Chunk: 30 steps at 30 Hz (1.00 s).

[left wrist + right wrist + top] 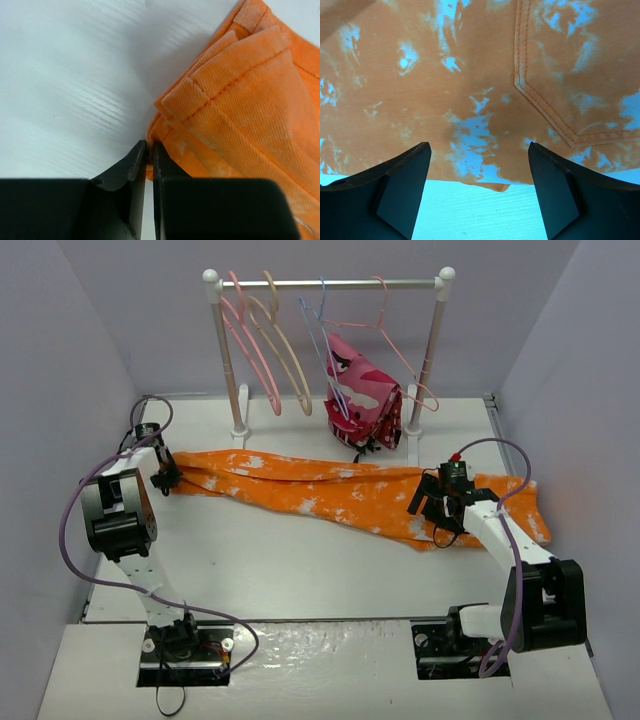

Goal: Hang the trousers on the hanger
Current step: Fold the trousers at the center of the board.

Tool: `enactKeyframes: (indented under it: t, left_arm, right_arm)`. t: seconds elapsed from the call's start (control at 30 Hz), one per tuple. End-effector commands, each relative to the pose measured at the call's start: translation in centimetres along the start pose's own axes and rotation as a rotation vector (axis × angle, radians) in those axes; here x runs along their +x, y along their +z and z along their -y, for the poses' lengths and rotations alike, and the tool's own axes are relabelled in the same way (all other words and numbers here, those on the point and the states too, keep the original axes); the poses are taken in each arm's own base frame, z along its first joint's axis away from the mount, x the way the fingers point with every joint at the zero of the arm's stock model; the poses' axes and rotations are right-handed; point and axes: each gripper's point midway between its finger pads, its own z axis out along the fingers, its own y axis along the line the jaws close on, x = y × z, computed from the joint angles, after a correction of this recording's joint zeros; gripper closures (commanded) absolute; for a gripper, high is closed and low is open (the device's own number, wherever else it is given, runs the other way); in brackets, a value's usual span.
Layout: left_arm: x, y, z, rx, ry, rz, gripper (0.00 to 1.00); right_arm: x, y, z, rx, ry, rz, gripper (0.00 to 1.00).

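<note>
Top external view: the trousers (pixel 340 490) lie flat on the table (pixel 300 570) in front of the rack (pixel 330 284). The hanger (pixel 247 350) hangs at the rack's left end. The left gripper (pixel 149 147) is pinched closed on the hem corner. The right gripper (pixel 479 150) stands spread over the waist end, holding nothing.

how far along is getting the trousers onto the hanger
Barely started. Nothing done: the trousers lie flat on the table, the thick pink hanger hangs on the rail. In hand: left end effector shut at the leg hem, grip unclear; right end effector open above the waist end. To do: lifting, hanging.
</note>
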Motion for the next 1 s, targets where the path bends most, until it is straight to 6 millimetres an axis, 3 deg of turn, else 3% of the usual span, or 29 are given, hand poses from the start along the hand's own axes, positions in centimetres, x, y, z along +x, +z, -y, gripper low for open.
enactKeyframes:
  t: [0.0, 0.2, 0.33, 0.43, 0.57, 0.63, 0.7, 0.77, 0.97]
  left_arm:
    - [6.3, -2.0, -5.5, -0.222, 0.087, -0.227, 1.00]
    - [9.1, -6.1, -9.7, -0.374, 0.049, -0.268, 1.00]
    - [8.4, -7.5, -10.2, -0.368, 0.000, -0.213, 1.00]
    - [6.2, -8.9, -8.9, -0.285, -0.036, -0.106, 0.94]
    - [1.6, -13.1, -5.2, -0.073, -0.056, 0.156, 0.69]
    - [0.4, -14.9, -3.9, -0.005, -0.014, 0.238, 0.60]
    - [0.3, -15.8, -3.5, 0.021, -0.001, 0.260, 0.52]
    - [0.8, -15.9, -3.6, 0.016, -0.010, 0.230, 0.51]
    - [3.6, -14.2, -2.9, 0.040, -0.088, 0.096, 0.51]
  right_arm:
    - [-0.8, -0.5, -1.1, -0.044, -0.006, 0.031, 0.24]
    - [0.3, -0.5, -0.1, -0.006, 0.002, 0.000, 0.24]
    - [0.8, -0.4, 0.2, 0.009, -0.032, -0.015, 0.24]
    - [0.0, -0.9, -0.5, -0.012, -0.081, 0.005, 0.25]
    - [-1.7, -2.4, -2.7, -0.076, -0.138, 0.060, 0.25]
    - [-2.1, -2.9, -3.5, -0.104, -0.163, 0.079, 0.25]
    - [-2.3, -3.3, -4.1, -0.121, -0.186, 0.092, 0.24]
    - [-2.5, -3.5, -4.6, -0.134, -0.202, 0.101, 0.24]
    - [-2.4, -3.7, -5.1, -0.167, -0.217, 0.106, 0.23]
